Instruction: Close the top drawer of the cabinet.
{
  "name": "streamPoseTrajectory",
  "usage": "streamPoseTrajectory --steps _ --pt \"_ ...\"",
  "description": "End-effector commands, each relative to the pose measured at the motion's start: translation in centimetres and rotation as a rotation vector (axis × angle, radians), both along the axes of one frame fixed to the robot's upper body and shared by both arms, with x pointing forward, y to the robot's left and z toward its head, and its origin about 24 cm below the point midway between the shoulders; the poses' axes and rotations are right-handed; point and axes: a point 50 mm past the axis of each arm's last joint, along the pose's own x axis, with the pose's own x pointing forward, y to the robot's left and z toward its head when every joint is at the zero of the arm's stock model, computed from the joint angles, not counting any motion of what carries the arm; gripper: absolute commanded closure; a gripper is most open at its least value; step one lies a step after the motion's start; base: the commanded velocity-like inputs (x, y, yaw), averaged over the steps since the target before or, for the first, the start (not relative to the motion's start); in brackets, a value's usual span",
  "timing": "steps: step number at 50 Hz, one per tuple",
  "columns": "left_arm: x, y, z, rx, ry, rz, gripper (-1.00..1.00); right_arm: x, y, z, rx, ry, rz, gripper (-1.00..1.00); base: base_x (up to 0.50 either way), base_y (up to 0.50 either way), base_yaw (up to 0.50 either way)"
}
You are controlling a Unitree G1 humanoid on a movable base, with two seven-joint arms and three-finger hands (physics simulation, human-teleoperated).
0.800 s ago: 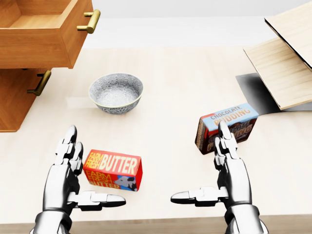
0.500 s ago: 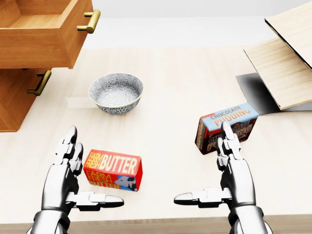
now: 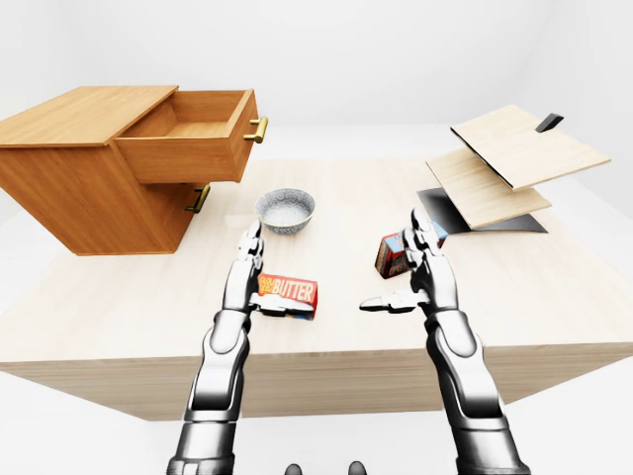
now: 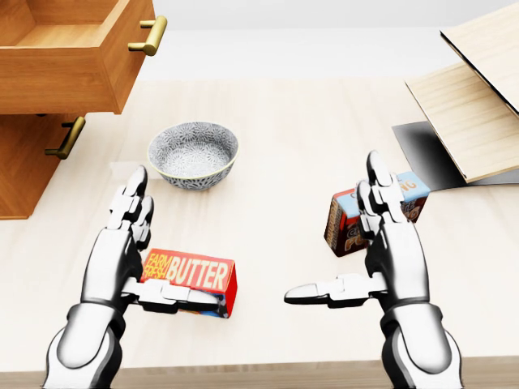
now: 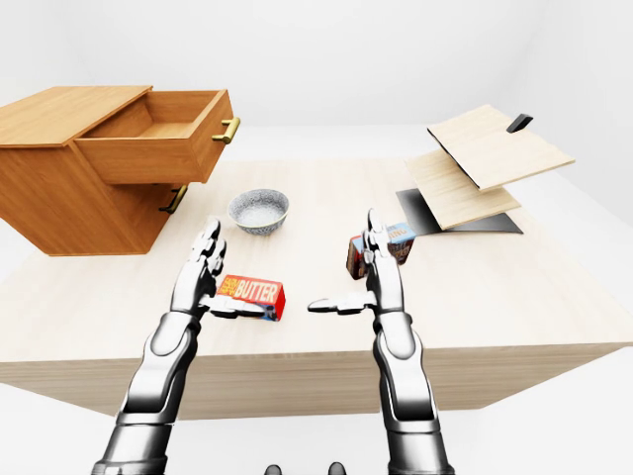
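Note:
The wooden cabinet (image 3: 79,188) stands at the left of the table. Its top drawer (image 3: 193,139) is pulled out and shows an empty inside, with a brass handle (image 3: 257,130) on its face. The lower drawer's dark handle (image 3: 199,200) sits below. In the head view the open drawer (image 4: 77,57) fills the top left. My left hand (image 4: 142,255) is open, flat, over the table beside a butter box (image 4: 192,283), well below the drawer. My right hand (image 4: 357,243) is open at the right, in front of a pudding box (image 4: 345,219).
A patterned grey bowl (image 4: 193,154) sits between the cabinet and my hands. Two slanted wooden boards (image 3: 504,163) over a dark plate (image 3: 440,208) stand at the right. The table's near edge (image 3: 297,371) runs just below my forearms.

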Motion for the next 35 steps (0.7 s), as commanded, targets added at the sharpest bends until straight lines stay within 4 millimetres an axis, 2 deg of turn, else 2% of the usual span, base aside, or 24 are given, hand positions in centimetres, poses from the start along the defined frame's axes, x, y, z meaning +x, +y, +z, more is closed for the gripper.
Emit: streamPoseTrajectory --steps 1,8,18,35 --pt "1.9 -0.9 5.3 0.017 -0.194 -0.030 -1.00 1.5 0.6 5.6 -0.005 -0.218 0.029 -1.00 0.00 0.00 0.00" --pt "1.4 -0.9 7.7 0.002 -0.296 -0.028 -1.00 1.1 0.8 6.6 -0.002 -0.262 0.045 -1.00 0.00 0.00 0.00" --pt "1.1 -0.8 7.9 -0.011 -0.309 -0.023 -1.00 0.9 0.5 6.4 0.014 -0.255 0.045 -1.00 0.00 0.00 0.00" --pt "1.1 -0.2 7.9 -0.013 -0.307 -0.009 -1.00 1.1 1.0 6.2 0.007 -0.245 0.070 -1.00 0.41 -0.14 0.00"
